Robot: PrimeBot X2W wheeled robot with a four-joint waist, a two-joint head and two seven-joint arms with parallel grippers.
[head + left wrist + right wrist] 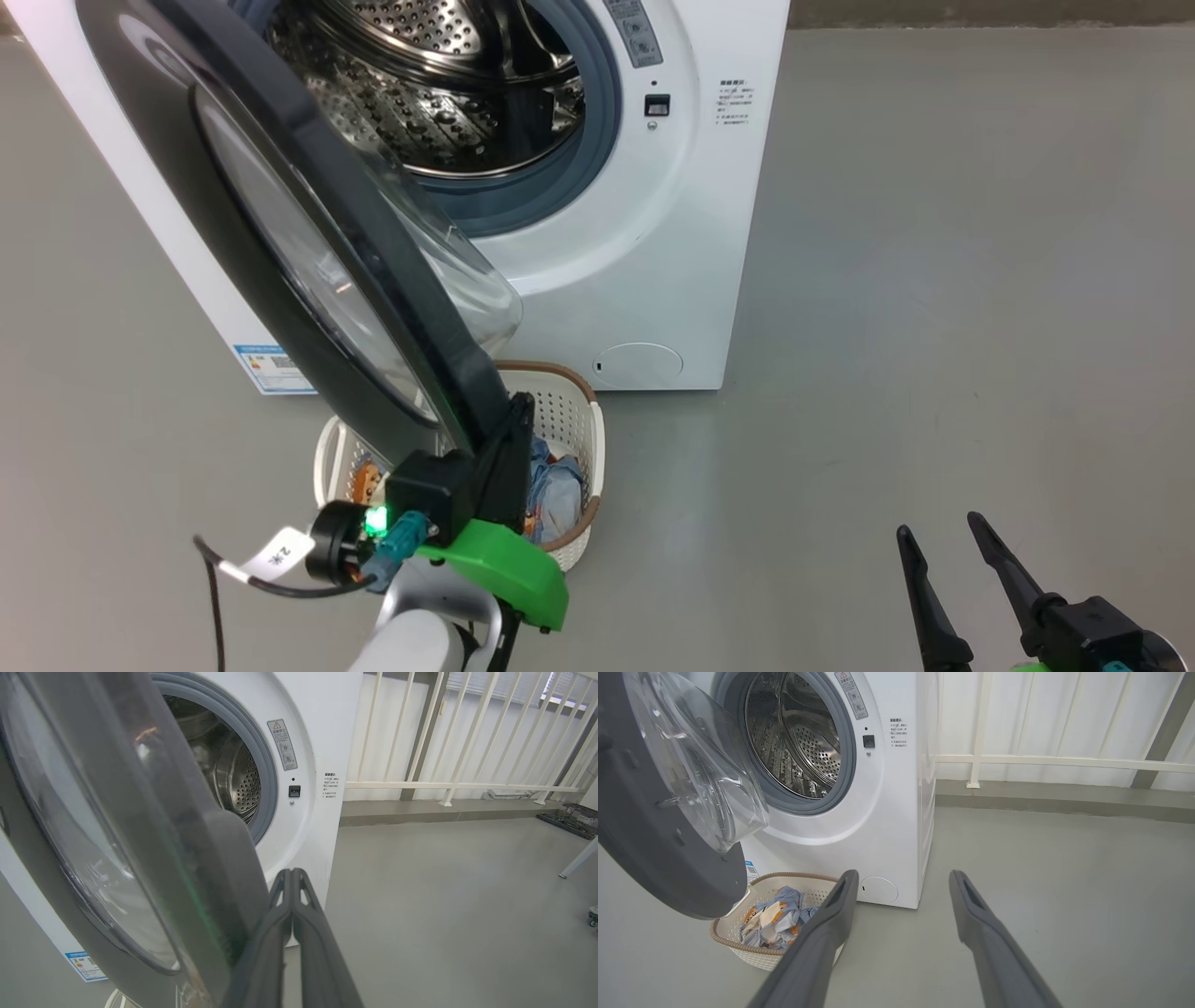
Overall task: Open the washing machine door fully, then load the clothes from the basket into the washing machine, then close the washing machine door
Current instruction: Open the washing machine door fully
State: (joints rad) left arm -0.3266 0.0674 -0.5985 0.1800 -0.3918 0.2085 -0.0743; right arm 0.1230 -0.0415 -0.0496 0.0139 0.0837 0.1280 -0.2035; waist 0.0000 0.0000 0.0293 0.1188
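Big white boxy front-loader washing machine [653,233] stands w/ its round black-ringed, glass-bowled washing machine door [280,233] swung partway out; the door's top is cut off in head view. Door overhangs the small cream perforated plastic basket [571,420] on the floor [934,280], hiding approx. half of it. Light blue bear-print clothes [555,490] lie in the basket, mostly masked by door & left gripper [519,406]. Its fingers are pressed together, nothing btwn them, at the door's lower edge; contact can't be told. Right gripper [938,527] is spread wide, empty, well apart from the machine.
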